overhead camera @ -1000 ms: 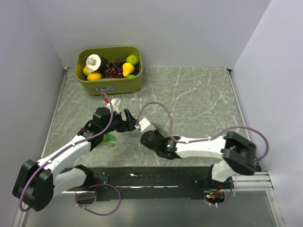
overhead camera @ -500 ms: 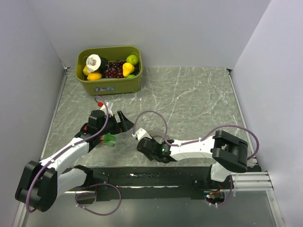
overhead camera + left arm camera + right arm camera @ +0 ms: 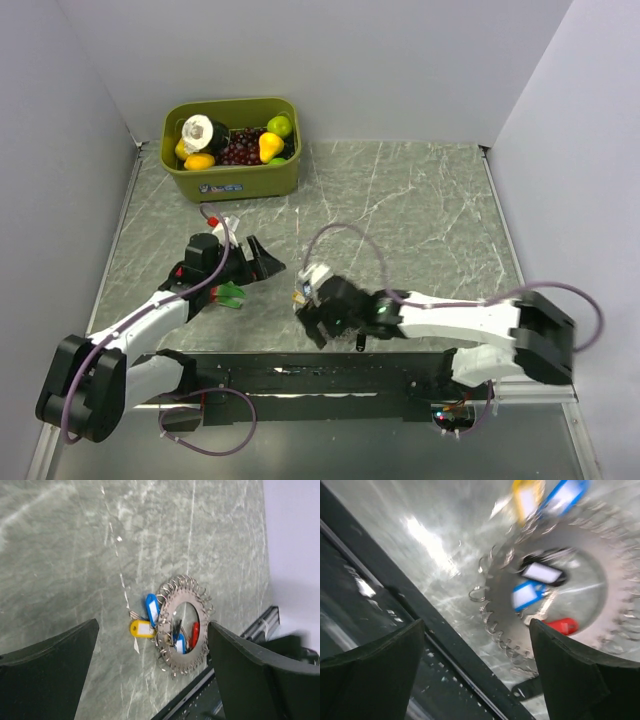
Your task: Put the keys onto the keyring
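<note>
Green bin [image 3: 232, 178]: one, far back on the left of the table [image 3: 420, 200], and it's packed with fruit: yellow pieces, a green one, dark grapes.

Left gripper [image 3: 262, 258]: one, low over the marble with both fingers [image 3: 50, 670] spread wide and nothing held. From its wrist camera the key cluster sits out ahead, framed between the two fingers and well clear of both.

Keyring [image 3: 189, 594]: one grey ring, edged all round with little wire loops. It lies flat near the front of the table, just beside the black strip [image 3: 300, 375].

Keys: I count six coloured heads. There's one yellow key [image 3: 141, 628] and two blue keys [image 3: 151, 608], one of them beside the yellow at the ring's outer edge. The other blue is inside the ring with one red key [image 3: 195, 632] and one black key [image 3: 540, 571], and a second black one lies outside it at the table's front edge. I can't tell whether any is threaded on.

Right gripper [image 3: 476, 625]: one, right above the ring and hiding it from the overhead camera. Its two fingers are splayed wide with nothing gripped. The wrist picture is blurred, so I can't say whether it is touching the ring.
</note>
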Controlling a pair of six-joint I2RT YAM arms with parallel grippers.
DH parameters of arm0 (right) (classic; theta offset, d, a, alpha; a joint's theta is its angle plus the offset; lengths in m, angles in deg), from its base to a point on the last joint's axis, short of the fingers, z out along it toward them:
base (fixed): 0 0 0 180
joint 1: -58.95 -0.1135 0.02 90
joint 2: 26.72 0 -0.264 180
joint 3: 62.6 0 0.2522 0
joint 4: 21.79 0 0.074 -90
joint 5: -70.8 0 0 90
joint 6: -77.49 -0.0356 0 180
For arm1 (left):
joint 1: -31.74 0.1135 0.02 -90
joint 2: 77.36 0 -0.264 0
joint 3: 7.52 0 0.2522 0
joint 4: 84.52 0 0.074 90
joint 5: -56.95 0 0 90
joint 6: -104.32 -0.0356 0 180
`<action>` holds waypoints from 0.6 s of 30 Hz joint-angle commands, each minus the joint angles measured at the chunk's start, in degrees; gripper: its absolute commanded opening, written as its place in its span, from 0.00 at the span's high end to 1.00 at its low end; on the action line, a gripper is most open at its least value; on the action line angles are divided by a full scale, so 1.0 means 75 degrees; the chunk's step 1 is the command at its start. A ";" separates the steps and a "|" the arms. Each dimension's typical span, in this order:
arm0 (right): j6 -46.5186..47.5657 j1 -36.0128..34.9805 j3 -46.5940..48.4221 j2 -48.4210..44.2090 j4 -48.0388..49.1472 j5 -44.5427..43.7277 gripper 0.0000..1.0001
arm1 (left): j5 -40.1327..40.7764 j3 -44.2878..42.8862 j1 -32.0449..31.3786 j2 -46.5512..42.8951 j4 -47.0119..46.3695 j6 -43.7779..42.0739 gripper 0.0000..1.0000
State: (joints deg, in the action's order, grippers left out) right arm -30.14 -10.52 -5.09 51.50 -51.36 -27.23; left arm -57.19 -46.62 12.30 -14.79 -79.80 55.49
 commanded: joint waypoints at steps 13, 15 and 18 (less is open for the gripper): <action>-0.0907 0.3040 -0.1227 -0.1231 0.2084 0.4267 0.31 | -0.1585 0.0496 -0.1028 0.1383 -0.2097 0.0066 0.26; -0.1047 0.3064 -0.1216 -0.1066 0.2389 0.4504 0.35 | -0.1714 0.0589 -0.1239 0.1875 -0.2485 0.0205 0.31; -0.1246 0.3064 -0.1146 -0.0739 0.2565 0.4833 0.47 | -0.1785 0.0730 -0.1450 0.2368 -0.3083 0.0429 0.35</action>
State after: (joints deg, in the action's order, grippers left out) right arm -36.57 12.30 -14.47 43.91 -38.53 2.30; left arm -67.79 -42.75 3.21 -0.56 -94.29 56.27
